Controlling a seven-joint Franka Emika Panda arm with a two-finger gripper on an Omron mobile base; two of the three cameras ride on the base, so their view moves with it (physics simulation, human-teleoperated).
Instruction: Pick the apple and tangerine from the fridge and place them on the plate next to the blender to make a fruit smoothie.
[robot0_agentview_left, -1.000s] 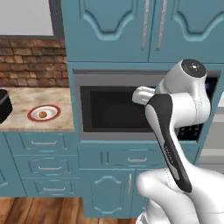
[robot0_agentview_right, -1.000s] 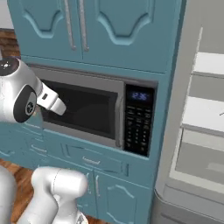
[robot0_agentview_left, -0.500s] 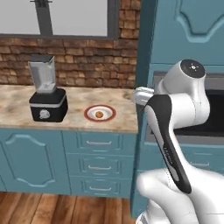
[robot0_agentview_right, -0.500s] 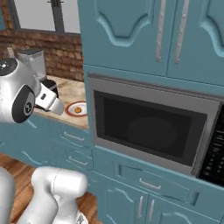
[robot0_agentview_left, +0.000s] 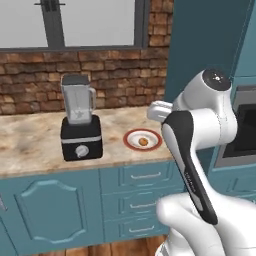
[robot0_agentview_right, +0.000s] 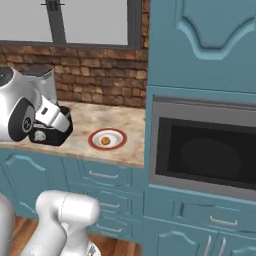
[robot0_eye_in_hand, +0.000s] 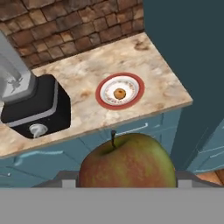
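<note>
In the hand view a red-green apple (robot0_eye_in_hand: 127, 159) sits close up between the jaws of my gripper (robot0_eye_in_hand: 127, 181), which is shut on it. The fingertips are hidden behind the fruit. Beyond it lies the red-rimmed white plate (robot0_eye_in_hand: 103, 83) with the orange tangerine (robot0_eye_in_hand: 119, 93) in its middle. The plate (robot0_agentview_left: 131, 142) (robot0_agentview_right: 92, 140) rests on the counter just right of the black blender (robot0_agentview_left: 80, 135) (robot0_eye_in_hand: 37, 109). The tangerine (robot0_agentview_left: 143, 142) (robot0_agentview_right: 105, 141) also appears in both base views. My hand is held above the counter's front edge, short of the plate. The fridge is out of view.
A tall teal cabinet with a built-in microwave (robot0_agentview_right: 210, 155) stands right of the plate, at the end of the marble counter (robot0_agentview_left: 35, 145). Teal drawers (robot0_agentview_left: 145, 177) run below it. A brick wall (robot0_agentview_left: 115, 75) and a window back the counter.
The whole picture has slid from the microwave cabinet to the counter with blender and plate, so the base has driven left. The apple stays in the gripper.
</note>
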